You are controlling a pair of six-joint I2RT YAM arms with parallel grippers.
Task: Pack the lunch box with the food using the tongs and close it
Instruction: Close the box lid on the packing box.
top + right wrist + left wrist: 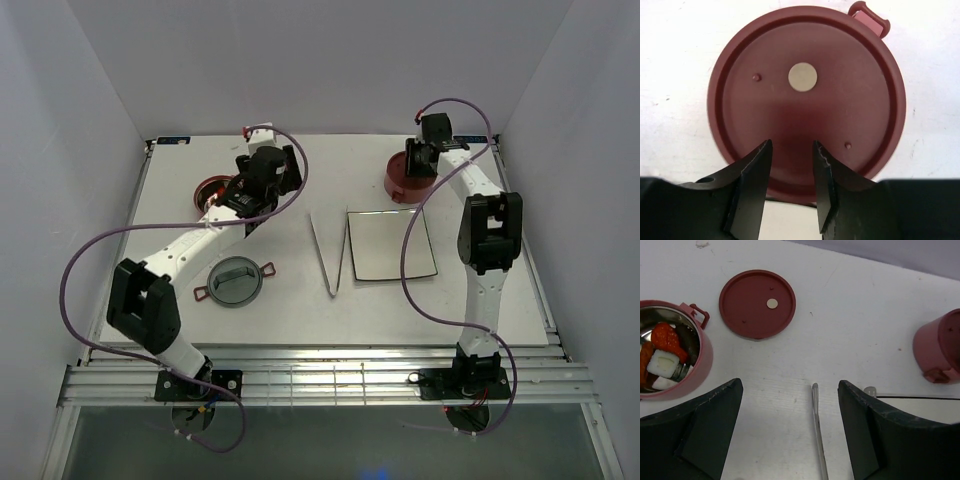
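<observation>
Hovering over the counter (480,290), my left end effector (790,390) has its fingers spread wide, with nothing between them but bare surface and one slim silver arm of the tongs (816,430) lying flat below. Off to my left the open bowl (705,357) of the lunch box stands upright. Its steel inside holds the food (666,342): an orange-red piece, a pale block beside it, and more that I cannot make out. Near the bowl, but apart from it, a loose lid (757,304) lies flat on the counter.

My right end effector (792,145) hangs over the near rim of the second lid (807,95), fingers partly apart and clamped on nothing. That lid sits on the closed bowl (398,188) at the far right, with a red clasp (869,17) poking out past its far edge.

From above, the tongs form a narrow V just left of the white plate (390,245). The grey cover (235,282) rests beside my left arm, well apart from both bowls.
</observation>
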